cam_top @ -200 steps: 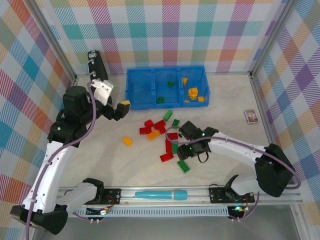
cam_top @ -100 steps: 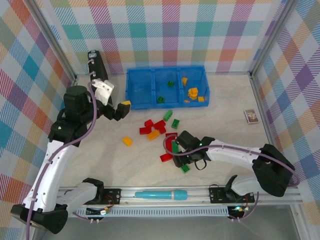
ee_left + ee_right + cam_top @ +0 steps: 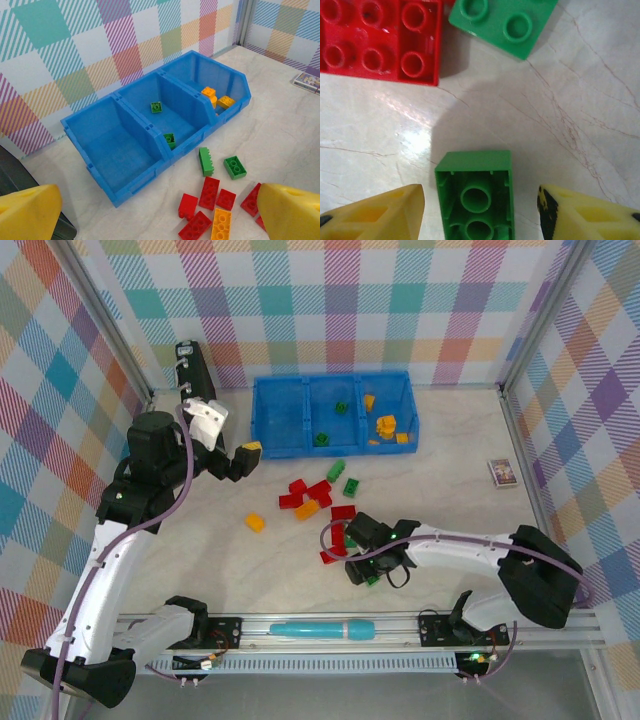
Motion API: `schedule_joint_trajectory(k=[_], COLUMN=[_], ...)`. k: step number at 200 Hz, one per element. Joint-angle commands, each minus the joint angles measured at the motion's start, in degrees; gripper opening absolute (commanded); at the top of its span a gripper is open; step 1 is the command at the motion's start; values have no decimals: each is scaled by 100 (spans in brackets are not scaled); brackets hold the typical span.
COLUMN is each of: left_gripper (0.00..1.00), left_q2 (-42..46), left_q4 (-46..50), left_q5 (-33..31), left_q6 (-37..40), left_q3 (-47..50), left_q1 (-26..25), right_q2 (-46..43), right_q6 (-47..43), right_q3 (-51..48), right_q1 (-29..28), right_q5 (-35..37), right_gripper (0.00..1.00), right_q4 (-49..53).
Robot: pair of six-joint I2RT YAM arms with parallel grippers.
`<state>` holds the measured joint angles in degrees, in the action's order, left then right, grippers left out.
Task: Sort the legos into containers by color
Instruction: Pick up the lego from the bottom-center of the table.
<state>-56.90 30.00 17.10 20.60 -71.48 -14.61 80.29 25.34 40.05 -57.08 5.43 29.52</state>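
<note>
The blue tray (image 3: 330, 381) stands at the back; its left compartment (image 3: 117, 145) is bare, the middle one holds two green legos (image 3: 169, 139), and the right one holds yellow-orange legos (image 3: 214, 96). Red legos (image 3: 308, 490), green legos (image 3: 336, 470) and a yellow lego (image 3: 255, 523) lie loose mid-table. My right gripper (image 3: 363, 565) is low over an upside-down green lego (image 3: 476, 195). That lego lies between the open yellow fingers (image 3: 380, 215), with a gap on each side. My left gripper (image 3: 245, 458) hangs open and empty in front of the tray's left end.
A red lego (image 3: 380, 40) and another green lego (image 3: 502, 20) lie just beyond my right gripper. A teal pen (image 3: 320, 629) rests on the front rail. A black case (image 3: 190, 368) leans at the back left. A small card box (image 3: 502, 472) sits at the right.
My right gripper has moved toward the near left and down around the green lego, and its fingers have narrowed. The left arm has not moved.
</note>
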Motion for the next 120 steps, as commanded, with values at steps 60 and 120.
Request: schedule_joint_trajectory(k=[60, 120], left_gripper=[100, 100], left_q2=[55, 212], left_q4=[50, 6], left_q5=[119, 73], left_q6=[-47, 29], left_q3=[-119, 6], left_q1=[-40, -42], right_q2=[667, 961], right_q6=[-243, -1493], right_q3=[592, 2084], right_q1=[-46, 895], right_q5=[331, 648], right_gripper=[41, 37], right_q4=[477, 925])
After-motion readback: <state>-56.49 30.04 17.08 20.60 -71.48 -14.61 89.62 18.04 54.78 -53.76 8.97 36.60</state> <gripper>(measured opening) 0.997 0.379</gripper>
